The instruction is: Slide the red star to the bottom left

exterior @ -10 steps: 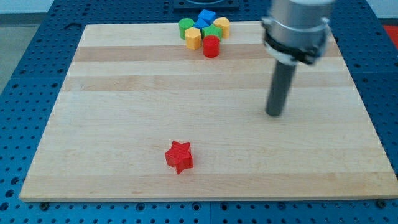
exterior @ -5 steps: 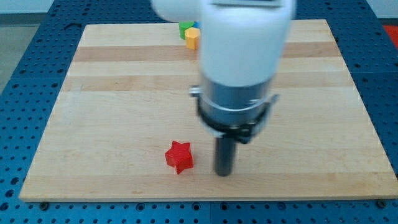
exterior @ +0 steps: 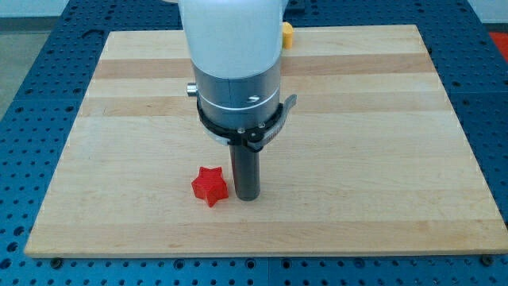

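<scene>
Wooden board (exterior: 381, 159); arm vertical, my tip (exterior: 247, 197) touching red star's (exterior: 209, 185) right.

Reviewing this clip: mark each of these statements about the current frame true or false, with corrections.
1. My tip sits just to the view's right of the red star. True.
2. The red star lies in the board's top right corner. False: it lies near the bottom edge, left of centre.
3. A yellow block peeks out beside the arm at the view's top. True.
4. The red star has slid off the wooden board. False: it rests on the board.
</scene>
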You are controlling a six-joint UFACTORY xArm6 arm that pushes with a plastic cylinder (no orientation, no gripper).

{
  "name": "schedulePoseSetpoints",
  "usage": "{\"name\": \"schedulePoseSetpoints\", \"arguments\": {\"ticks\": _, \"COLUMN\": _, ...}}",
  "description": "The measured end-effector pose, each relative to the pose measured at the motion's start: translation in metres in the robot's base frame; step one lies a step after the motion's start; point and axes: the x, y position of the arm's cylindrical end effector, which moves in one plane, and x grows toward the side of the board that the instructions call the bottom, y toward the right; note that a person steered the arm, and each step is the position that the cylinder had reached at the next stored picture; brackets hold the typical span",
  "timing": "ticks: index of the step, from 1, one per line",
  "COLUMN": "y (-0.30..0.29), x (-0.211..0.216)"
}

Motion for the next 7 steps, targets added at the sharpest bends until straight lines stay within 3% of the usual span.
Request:
{"name": "schedulePoseSetpoints", "arguments": {"ticks": 2, "y": -0.088, "x": 0.0}}
{"name": "schedulePoseSetpoints", "arguments": {"ticks": 3, "y": -0.077, "x": -0.01}}
{"name": "schedulePoseSetpoints", "arguments": {"ticks": 4, "y": -0.075, "x": -0.045}}
{"name": "schedulePoseSetpoints", "arguments": {"ticks": 5, "y": -0.1, "x": -0.037}}
{"name": "schedulePoseSetpoints", "arguments": {"ticks": 7, "y": -0.059, "x": -0.037}}
